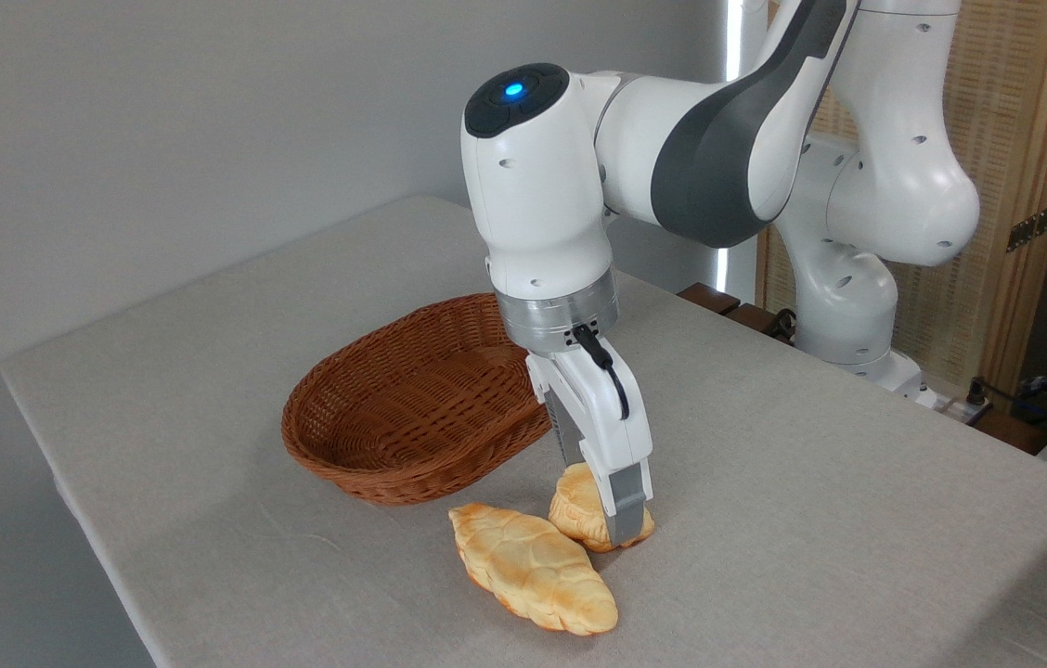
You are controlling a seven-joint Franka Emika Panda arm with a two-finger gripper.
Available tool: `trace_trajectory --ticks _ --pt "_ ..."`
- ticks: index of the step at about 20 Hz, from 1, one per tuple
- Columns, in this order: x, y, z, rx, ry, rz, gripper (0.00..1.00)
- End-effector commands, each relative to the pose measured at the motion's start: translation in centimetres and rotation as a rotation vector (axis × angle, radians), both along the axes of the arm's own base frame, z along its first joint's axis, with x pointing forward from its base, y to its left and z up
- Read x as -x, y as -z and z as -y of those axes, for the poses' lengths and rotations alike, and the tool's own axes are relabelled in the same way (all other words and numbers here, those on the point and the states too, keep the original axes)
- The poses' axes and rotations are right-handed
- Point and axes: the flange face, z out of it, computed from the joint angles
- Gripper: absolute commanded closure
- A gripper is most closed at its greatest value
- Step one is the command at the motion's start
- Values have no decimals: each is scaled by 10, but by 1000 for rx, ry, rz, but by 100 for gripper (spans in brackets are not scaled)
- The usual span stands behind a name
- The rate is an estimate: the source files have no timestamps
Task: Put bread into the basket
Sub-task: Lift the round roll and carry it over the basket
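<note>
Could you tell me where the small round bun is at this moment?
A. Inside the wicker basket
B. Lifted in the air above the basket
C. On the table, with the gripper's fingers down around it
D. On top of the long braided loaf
C: the bun sits on the table beside the braided loaf, with the gripper lowered around it; the basket holds nothing.

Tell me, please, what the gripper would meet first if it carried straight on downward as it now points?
Probably the table: the gripper is already down around the bread, so next comes the table beneath.
</note>
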Motion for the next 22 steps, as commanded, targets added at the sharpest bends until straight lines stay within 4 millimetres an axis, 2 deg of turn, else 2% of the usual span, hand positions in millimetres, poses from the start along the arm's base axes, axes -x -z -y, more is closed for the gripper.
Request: trace_trajectory --ticks 1,6,10,16,19,22 --pt "1 0 -3 -6 23 16 39" --pt "1 -3 -1 -6 25 17 38" --pt "4 -18 -3 3 14 26 38" --pt "-10 -82 -7 117 -62 105 37" --pt "-17 -99 8 187 -125 140 36" --pt "-23 -106 44 203 -172 138 35"
